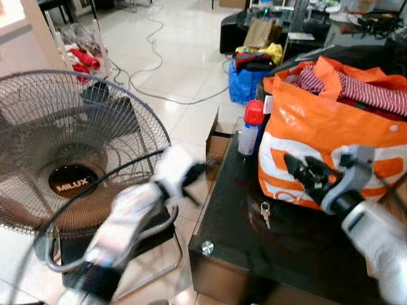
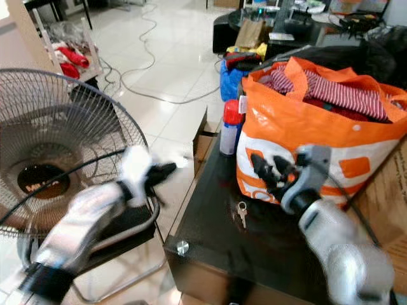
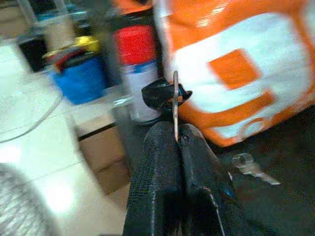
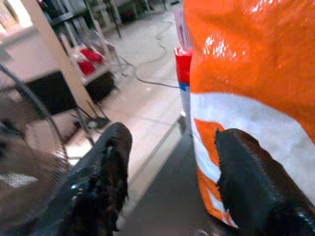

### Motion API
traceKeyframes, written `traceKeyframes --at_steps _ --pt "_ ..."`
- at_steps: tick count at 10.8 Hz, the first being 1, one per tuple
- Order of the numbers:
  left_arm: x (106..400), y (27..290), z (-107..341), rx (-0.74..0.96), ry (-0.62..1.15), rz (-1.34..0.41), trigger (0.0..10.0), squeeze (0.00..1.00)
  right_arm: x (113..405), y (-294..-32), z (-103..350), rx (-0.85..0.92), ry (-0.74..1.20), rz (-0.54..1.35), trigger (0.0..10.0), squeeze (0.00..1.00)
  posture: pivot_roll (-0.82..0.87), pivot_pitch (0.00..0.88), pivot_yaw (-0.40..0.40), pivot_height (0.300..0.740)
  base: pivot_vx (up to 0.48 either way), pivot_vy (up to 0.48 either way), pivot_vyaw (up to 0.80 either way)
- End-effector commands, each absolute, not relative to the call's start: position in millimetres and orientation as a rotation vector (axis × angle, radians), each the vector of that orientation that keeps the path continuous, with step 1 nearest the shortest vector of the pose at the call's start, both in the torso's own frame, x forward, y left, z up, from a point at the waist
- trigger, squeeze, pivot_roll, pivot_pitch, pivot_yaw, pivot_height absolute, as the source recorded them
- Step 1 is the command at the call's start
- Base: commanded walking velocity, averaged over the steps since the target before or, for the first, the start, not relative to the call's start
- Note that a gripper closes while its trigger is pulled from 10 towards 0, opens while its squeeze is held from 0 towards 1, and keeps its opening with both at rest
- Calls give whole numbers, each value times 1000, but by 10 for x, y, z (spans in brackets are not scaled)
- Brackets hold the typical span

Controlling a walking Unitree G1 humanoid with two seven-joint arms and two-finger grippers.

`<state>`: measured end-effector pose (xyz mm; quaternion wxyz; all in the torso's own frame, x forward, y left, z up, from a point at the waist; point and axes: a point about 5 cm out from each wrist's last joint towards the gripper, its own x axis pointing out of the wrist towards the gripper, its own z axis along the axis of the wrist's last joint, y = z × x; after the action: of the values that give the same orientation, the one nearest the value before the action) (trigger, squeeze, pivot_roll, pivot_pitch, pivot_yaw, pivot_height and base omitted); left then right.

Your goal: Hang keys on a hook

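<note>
Over the gap between the standing fan (image 1: 63, 152) and the black table (image 1: 280, 248), the left arm reached forward, blurred. The left gripper (image 3: 175, 135) had its fingers pressed together on a thin metal ring or blade seen edge-on, a dark tab at its far end, its long axis running out along the fingers. One silver key (image 1: 265, 213) lay flat on the table beside the orange bag (image 1: 331, 136), head toward the bag. The right gripper (image 1: 306, 173) hovered above the table before the bag, fingers spread apart. One red-capped spray can (image 1: 251, 129) stood upright at the table's corner.
</note>
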<state>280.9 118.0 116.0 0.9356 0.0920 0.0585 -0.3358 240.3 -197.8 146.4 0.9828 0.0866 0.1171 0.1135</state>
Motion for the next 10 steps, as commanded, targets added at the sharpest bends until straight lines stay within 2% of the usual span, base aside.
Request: traceKeyframes --at_steps 1,2,3,4,7,10 --pt "2790 1258 1215 229 103 -604 10000 0 2388 -1915 1469 95 207 196 10000 1000 -67 0 38 740 0 0 0" --pt "2704 1330 1204 251 82 -493 10000 0 2392 -1879 1335 55 194 83 10000 1000 -54 0 26 740 0 0 0" --pt "2687 1343 1199 245 79 -458 10000 0 2397 -1895 1290 56 204 41 10000 1000 -50 0 21 740 0 0 0" --pt "2622 1340 1161 268 79 -419 10000 0 2391 -1919 1218 -41 186 -15 10000 1000 -46 0 10 740 0 0 0" --pt "2519 1251 1093 252 99 -396 10000 0 2353 -1932 1085 -73 217 -49 10000 1000 -50 0 4 740 0 0 -800" --pt "2554 1262 1157 184 -5 -291 10000 0 2378 -1887 1072 -37 194 -52 10000 1000 -50 0 8 740 0 0 -800"
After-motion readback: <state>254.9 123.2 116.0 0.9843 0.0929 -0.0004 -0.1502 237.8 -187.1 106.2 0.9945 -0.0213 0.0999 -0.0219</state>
